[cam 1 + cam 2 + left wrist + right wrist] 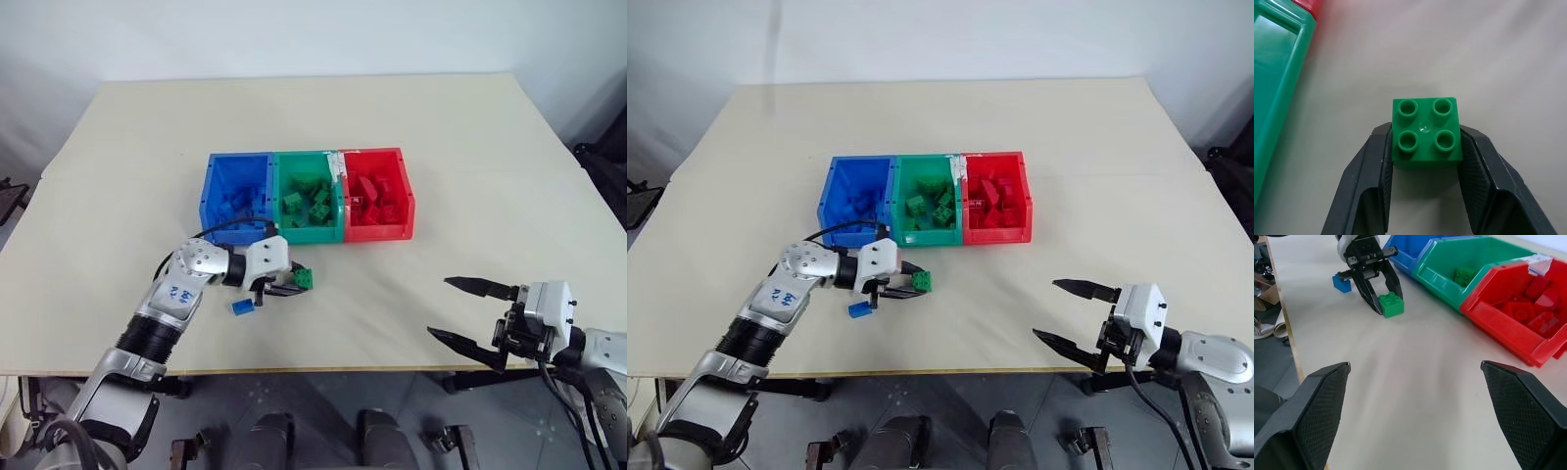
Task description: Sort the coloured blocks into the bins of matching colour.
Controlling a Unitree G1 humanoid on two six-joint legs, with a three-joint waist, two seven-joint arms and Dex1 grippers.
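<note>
A green block (1425, 132) rests on the table just in front of the green bin (306, 157). My left gripper (299, 280) is shut on it, one finger pressed against each side. A small blue block (242, 306) lies on the table beside my left wrist, nearer the front edge. The blue bin (207, 196), the green bin and the red bin (407, 191) stand joined in a row at mid-table, each holding blocks of its own colour. Near the front right edge, my right gripper (440, 306) stands open and holds nothing.
The beige table (470, 147) stretches wide behind and to the right of the bins. A strip of white tape (338, 164) sits on the rim between the green and red bins. The table's front edge runs just under my right gripper.
</note>
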